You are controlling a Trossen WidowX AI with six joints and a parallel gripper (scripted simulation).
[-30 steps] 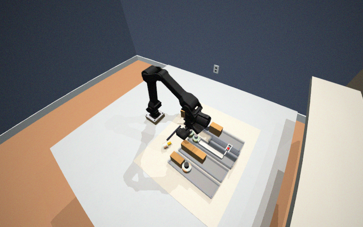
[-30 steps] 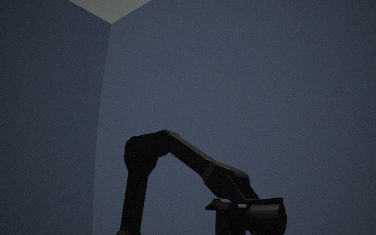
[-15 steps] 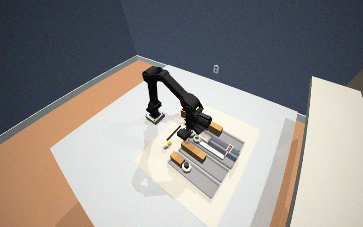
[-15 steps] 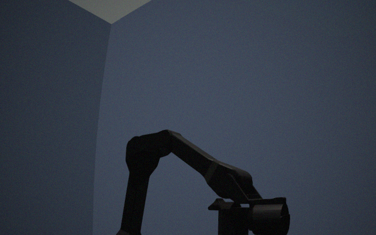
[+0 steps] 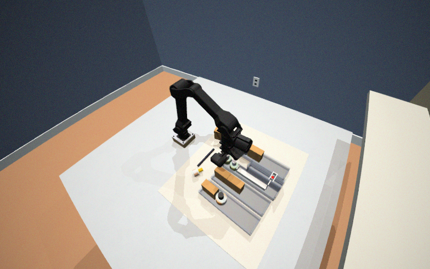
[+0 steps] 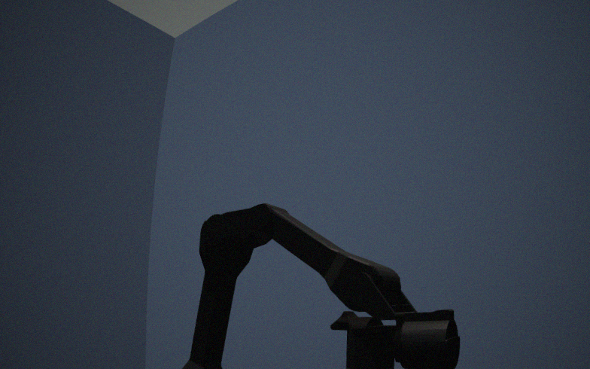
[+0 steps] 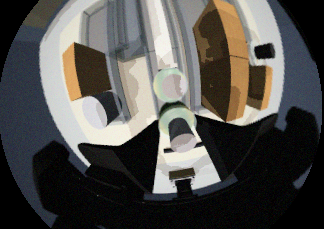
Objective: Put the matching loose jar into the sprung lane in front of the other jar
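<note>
My gripper (image 7: 175,120) is shut on a pale green jar (image 7: 169,119) (image 5: 227,160), holding it between the fingertips at the front of the sprung lane. Its narrower neck or lid points toward the wrist camera. The matching jar (image 7: 170,85) (image 5: 233,164) stands in the lane just behind it, in line with it; the two look close together, and whether they touch is unclear. A long pale strip (image 7: 160,27) (image 5: 252,178) runs back along the lane behind the second jar. The pusher plate and low front stop are hard to make out. Whether the held jar rests on the floor cannot be told.
Orange blocks (image 5: 228,180) (image 7: 214,60) flank the lane on one side; another block (image 5: 255,152) (image 7: 90,70) is on the other. A white jar with a dark lid (image 5: 220,197) stands in an outer lane. A yellow-capped jar (image 5: 195,172) and a dark bar (image 5: 205,157) lie in front.
</note>
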